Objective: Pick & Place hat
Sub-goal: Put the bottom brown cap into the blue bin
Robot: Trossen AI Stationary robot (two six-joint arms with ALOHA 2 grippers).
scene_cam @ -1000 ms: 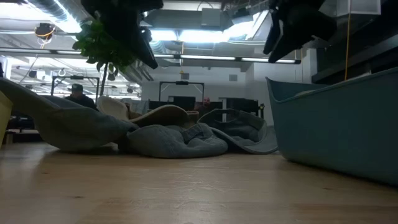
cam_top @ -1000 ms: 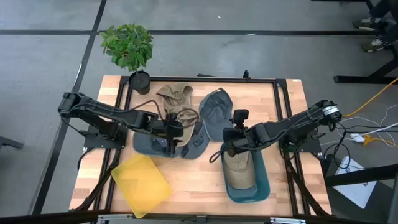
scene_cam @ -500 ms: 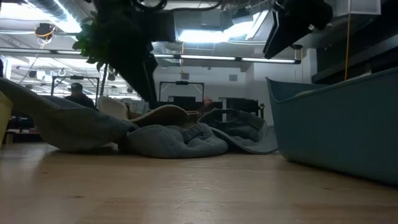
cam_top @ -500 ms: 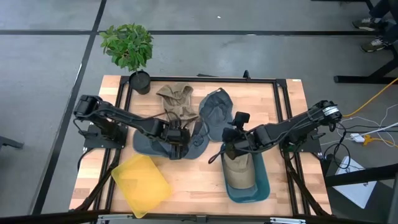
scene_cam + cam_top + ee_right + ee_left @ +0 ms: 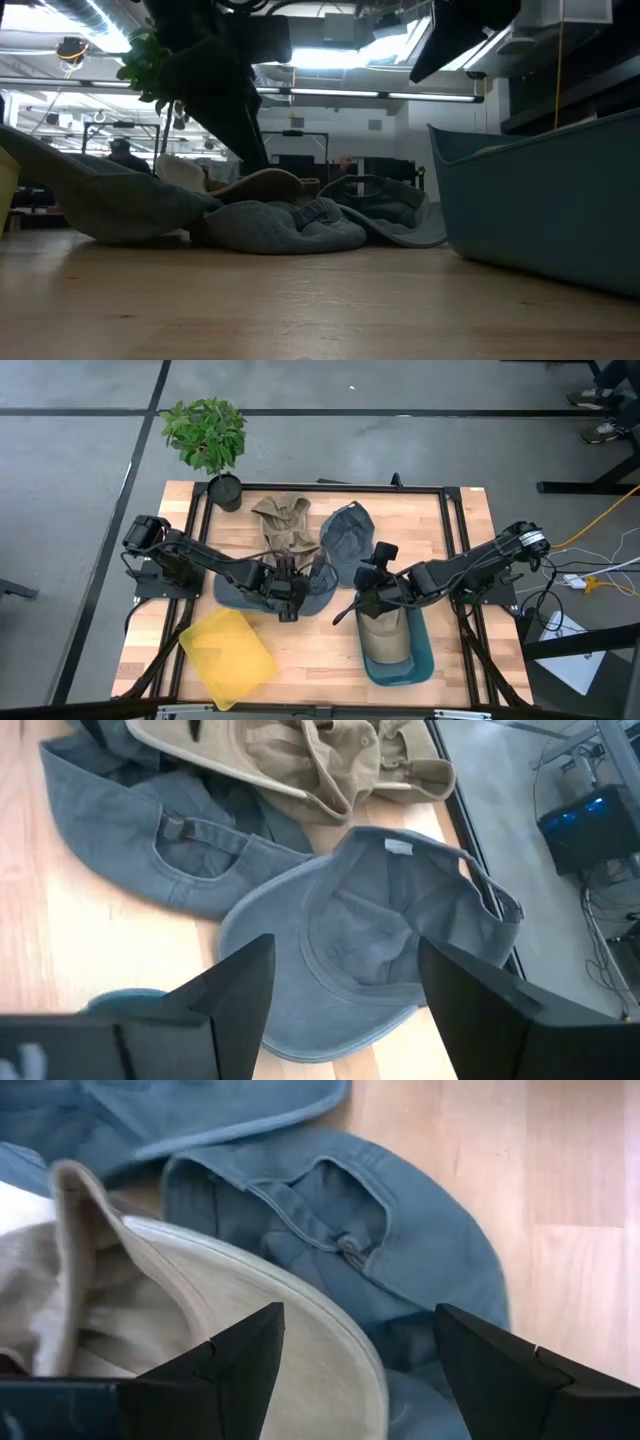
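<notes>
Several hats lie in a heap on the wooden table. A blue cap (image 5: 312, 588) (image 5: 400, 1250) rests partly on another blue hat (image 5: 238, 590), with a tan hat (image 5: 285, 520) behind them and a grey-blue cap (image 5: 345, 540) (image 5: 370, 940) lying inside up. My left gripper (image 5: 287, 607) (image 5: 350, 1370) hangs open, slanting down over the blue cap and a beige brim (image 5: 250, 1300). My right gripper (image 5: 348, 608) (image 5: 345, 1000) is open in the air beside the teal bin (image 5: 428, 652), above the grey-blue cap. A tan hat (image 5: 385, 632) lies in the bin.
A yellow tray (image 5: 228, 655) lies at the near left. A potted plant (image 5: 207, 435) stands at the far left corner. Black frame rails (image 5: 330, 488) run along the table's edges. Bare wood shows between the hats and the near edge.
My left gripper has come down and moved toward the near edge and a little to the right, ending over the blue cap. My right gripper has turned a little about its own line while moving slightly to the left and toward the near edge. The hats have not moved.
</notes>
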